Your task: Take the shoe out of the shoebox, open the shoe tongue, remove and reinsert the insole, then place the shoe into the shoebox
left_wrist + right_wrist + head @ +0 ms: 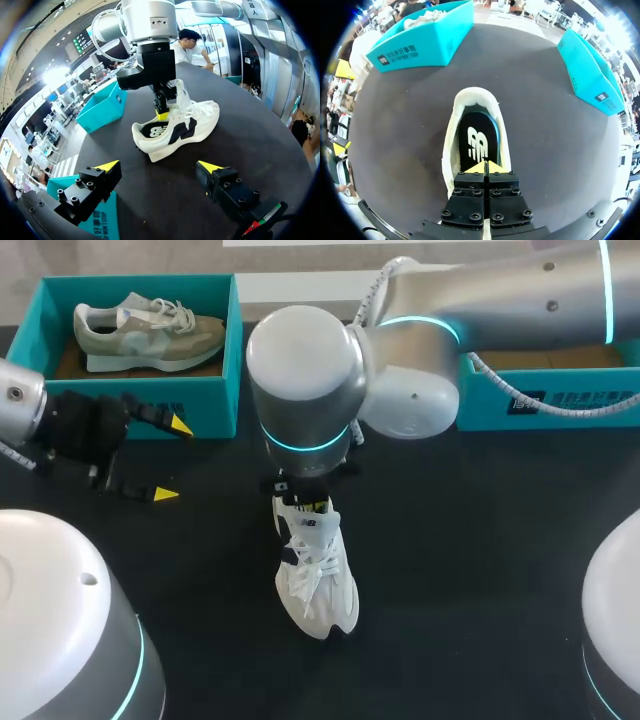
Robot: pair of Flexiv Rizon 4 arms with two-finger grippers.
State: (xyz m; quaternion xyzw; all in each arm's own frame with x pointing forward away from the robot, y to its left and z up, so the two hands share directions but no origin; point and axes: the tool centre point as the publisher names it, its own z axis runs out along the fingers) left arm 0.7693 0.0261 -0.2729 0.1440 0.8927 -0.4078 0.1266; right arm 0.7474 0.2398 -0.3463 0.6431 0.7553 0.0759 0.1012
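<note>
White sneaker (pixel 318 585) is out of the box, standing on its sole mid-way across the black table (pixel 480 540) with the toe pointing back at the robot's base. The laces are loose and the tongue looks pulled forward, so the mouth is wide open. My right gripper (pixel 485 169) points straight down into that opening at the heel end. Its fingers are pressed together with no gap I can see, yellow tips on the black insole (pixel 478 137). My guess is it's closed like that to work as one skinny poker that fits inside the collar, either seating the insole flat or getting at its back edge. I can't tell if a sliver of insole is pinched between the tips. My left gripper (pixel 172 460) hangs off to the side, just in front of the teal shoebox (pixel 215 400), fingers spread wide and empty. It's aimed at the sneaker's flank, probably parked to steady it if it tips. The upper looks like soft fabric with a dark logo patch, on a chunky pale foam sole that curls up at the toe. The insole is smooth and flat with a bluish lining around it. The box looks like stiff open-top card with a grey-beige shoe (pixel 150 335) inside. A second teal box (pixel 560 400) sits behind my right arm.
</note>
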